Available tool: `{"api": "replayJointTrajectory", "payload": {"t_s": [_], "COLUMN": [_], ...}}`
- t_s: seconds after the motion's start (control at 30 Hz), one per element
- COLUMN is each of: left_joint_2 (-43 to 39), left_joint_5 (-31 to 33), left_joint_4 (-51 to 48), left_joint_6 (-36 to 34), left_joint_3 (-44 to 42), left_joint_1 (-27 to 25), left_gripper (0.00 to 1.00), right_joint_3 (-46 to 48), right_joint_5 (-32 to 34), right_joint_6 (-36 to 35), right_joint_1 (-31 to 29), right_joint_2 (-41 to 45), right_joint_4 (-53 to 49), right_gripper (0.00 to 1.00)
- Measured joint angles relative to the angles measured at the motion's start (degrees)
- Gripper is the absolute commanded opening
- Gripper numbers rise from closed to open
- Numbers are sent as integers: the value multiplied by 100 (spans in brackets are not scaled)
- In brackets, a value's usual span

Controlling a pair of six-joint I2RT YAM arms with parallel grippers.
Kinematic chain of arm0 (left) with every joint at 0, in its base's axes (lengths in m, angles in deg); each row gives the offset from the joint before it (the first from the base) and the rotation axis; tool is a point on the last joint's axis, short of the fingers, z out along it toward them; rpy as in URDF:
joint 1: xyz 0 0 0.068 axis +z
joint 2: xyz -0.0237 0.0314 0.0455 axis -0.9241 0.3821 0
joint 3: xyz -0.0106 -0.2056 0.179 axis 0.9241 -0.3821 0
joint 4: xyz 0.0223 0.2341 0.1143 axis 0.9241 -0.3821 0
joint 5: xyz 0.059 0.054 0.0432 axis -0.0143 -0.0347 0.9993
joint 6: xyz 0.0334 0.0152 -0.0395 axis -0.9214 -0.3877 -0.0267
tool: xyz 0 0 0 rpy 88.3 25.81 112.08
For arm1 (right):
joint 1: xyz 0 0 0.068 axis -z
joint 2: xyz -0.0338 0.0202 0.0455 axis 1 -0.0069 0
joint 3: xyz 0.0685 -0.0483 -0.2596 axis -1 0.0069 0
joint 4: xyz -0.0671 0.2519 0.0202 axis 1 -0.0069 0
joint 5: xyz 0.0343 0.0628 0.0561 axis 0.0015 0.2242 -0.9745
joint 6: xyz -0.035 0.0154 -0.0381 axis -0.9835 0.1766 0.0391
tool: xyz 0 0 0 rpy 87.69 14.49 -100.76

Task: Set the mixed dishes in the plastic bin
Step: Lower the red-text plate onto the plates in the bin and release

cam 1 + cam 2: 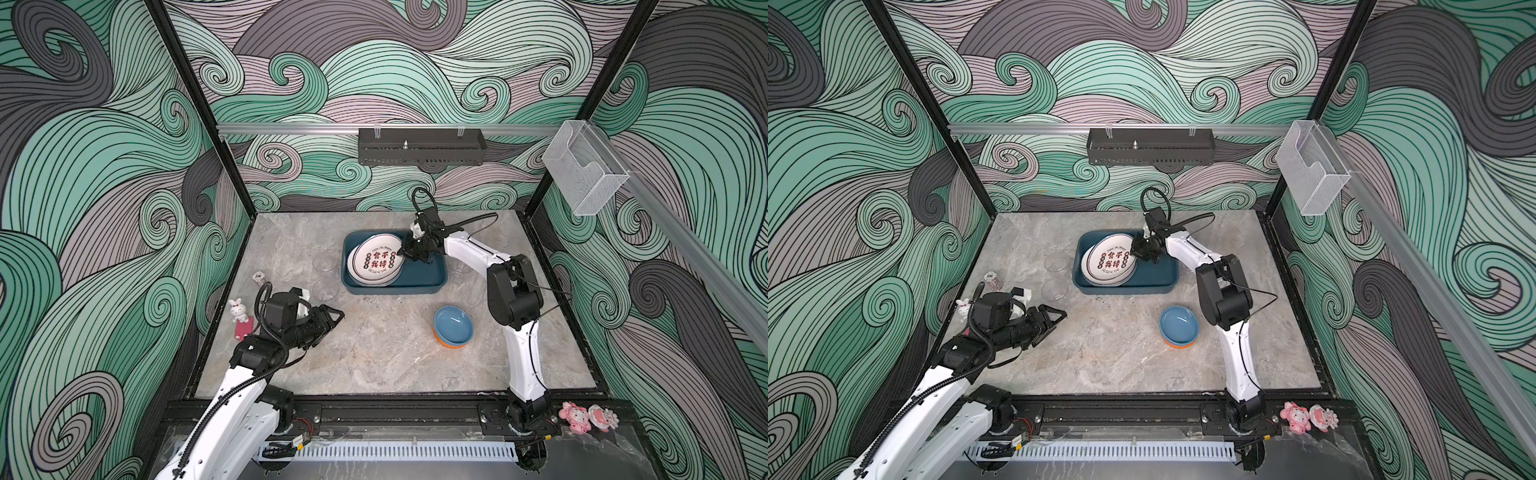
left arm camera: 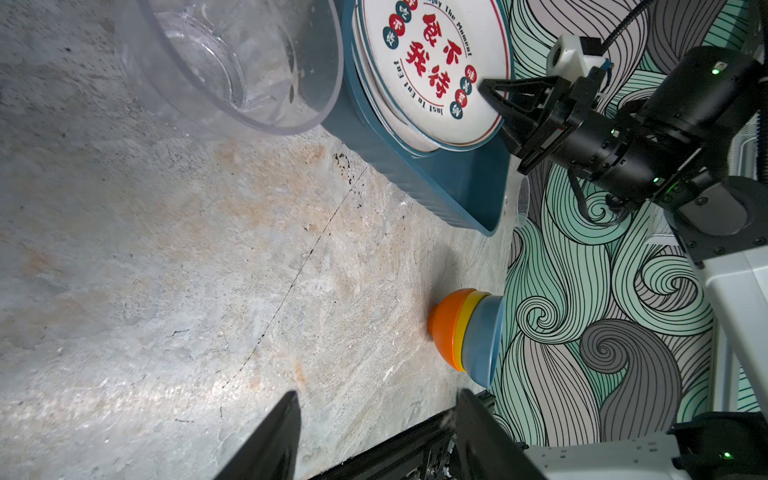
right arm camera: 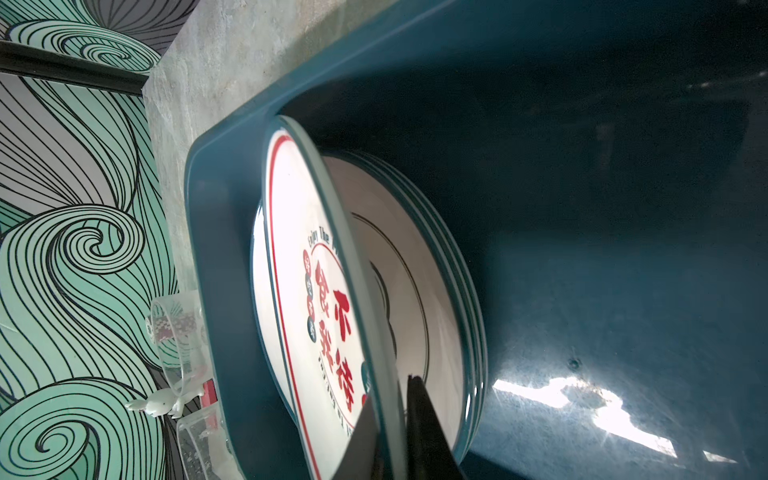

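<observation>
A: What is nearest?
B: The left gripper [image 1: 336, 323]. Its jaws stand about half open and hold nothing.
A: The right gripper [image 1: 401, 251]?
B: It pinches the rim of a round white dark-rimmed plate [image 1: 376, 259], tilted on other plates at the left end of the dark teal plastic bin [image 1: 415, 286]. The bin's right half is bare.
A: Free room?
B: Wide grey stone-look table [image 1: 374, 365] between the stacked blue, yellow and orange bowls [image 1: 453, 326] and two clear tumblers [image 1: 326, 289] just left of the bin.

Both top views high, angled down over whole table [image 1: 374, 353], wrist views close, sharing bin [image 2: 415, 183]
</observation>
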Motion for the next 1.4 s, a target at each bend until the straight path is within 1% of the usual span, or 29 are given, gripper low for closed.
{"api": "replayJointTrajectory", "payload": {"t_s": [0.2, 0.73, 0.97, 1.07, 1.2, 1.4], "left_joint_2": [0, -2, -39, -48, -52, -35], "left_joint_5": [0, 0, 0, 0, 0, 2], "left_joint_4": [2, 46, 46, 46, 46, 46], "left_joint_6": [17, 63, 66, 66, 66, 50], "left_joint_3": [-4, -81, -81, -81, -83, -83], "left_joint_1": [0, 0, 0, 0, 0, 0], "left_gripper": [62, 61, 61, 61, 61, 61], "right_joint_3": [85, 227, 291, 323, 411, 610], "right_joint_5": [52, 269, 326, 374, 450, 575], "right_joint_6": [-4, -96, -164, -201, -262, -398], "right_joint_1": [-2, -2, -2, -2, -2, -4], "right_joint_2": [0, 0, 9, 26, 153, 625], "right_joint_4": [17, -7, -35, -59, -120, -260], "right_gripper": [17, 18, 22, 25, 26, 28]}}
